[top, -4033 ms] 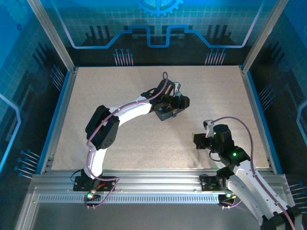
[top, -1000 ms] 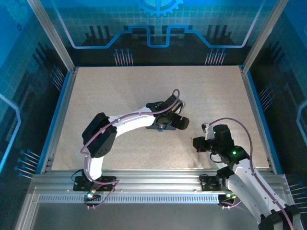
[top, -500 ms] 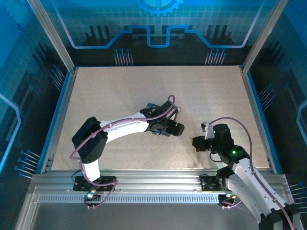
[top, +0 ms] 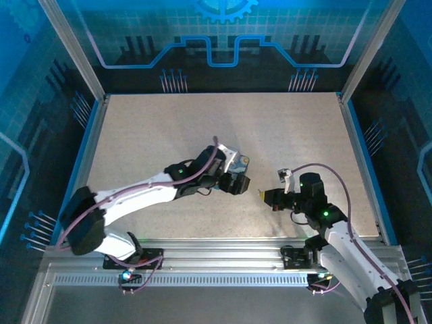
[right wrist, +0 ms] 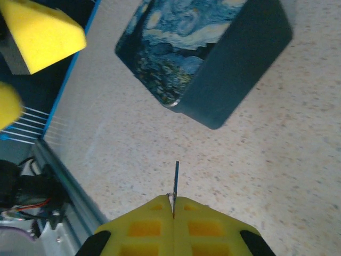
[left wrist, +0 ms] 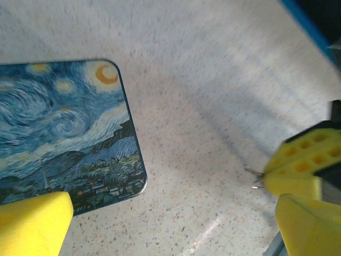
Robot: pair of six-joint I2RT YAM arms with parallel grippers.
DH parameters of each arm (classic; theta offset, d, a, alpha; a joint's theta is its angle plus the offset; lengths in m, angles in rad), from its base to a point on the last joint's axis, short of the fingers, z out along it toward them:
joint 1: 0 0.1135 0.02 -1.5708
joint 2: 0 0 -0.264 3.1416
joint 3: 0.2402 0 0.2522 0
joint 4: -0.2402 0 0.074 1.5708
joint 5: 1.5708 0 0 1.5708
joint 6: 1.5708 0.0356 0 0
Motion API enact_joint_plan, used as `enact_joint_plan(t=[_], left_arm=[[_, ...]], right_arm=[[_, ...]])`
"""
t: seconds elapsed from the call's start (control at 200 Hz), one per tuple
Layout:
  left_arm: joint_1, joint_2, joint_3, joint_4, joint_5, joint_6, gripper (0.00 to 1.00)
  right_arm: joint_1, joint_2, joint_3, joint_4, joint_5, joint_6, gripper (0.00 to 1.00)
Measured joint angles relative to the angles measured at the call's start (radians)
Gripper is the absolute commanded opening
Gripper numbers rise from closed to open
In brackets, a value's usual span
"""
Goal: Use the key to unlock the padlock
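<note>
Left jaws apart; right jaws pinched

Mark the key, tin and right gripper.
key (right wrist: 176,178), right wrist view, thin blade past the fingertips
tin (right wrist: 240,64), right wrist view, dark side wall
right gripper (right wrist: 173,204), right wrist view, seam between its shut fingertips

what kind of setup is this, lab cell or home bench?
Likely an enclosed robot test or demo cell: speckled tabletop walled by blue-lit printed panels, aluminium rail along the near edge.
</note>
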Motion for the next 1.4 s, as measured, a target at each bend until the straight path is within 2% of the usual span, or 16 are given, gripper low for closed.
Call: enact_joint_plan(t=[0.27, 0.49, 0.62, 0.91, 1.151, 1.401], left_arm=[[0.043, -0.284, -0.364, 0.201, -0.010, -0.058, 0.99], [0.207, -0.327, -0.533, 0.325, 0.151, -0.190, 0.93], [0.258, -0.282, -0.589, 0.406, 0.220, -0.231, 0.91], [0.263, -0.094, -0.591, 0.571, 0.256, -0.230, 0.86], [0.263, 0.050, -0.591, 0.695, 0.250, -0.220, 0.79], [0.263, 0.123, -0.591, 0.780, 0.220, -0.208, 0.76]], right_arm=[[0.004, 0.161, 0.000, 0.202, -0.112, 0.042, 0.00], [0.042, 0.369, 0.045, 0.346, -0.158, 0.068, 0.00], [0.062, 0.492, 0.113, 0.424, -0.155, 0.083, 0.00], [0.100, 0.727, 0.258, 0.503, -0.093, 0.115, 0.00], [0.121, 0.828, 0.366, 0.460, -0.026, 0.104, 0.00], [0.133, 0.881, 0.399, 0.402, 0.008, 0.067, 0.00]])
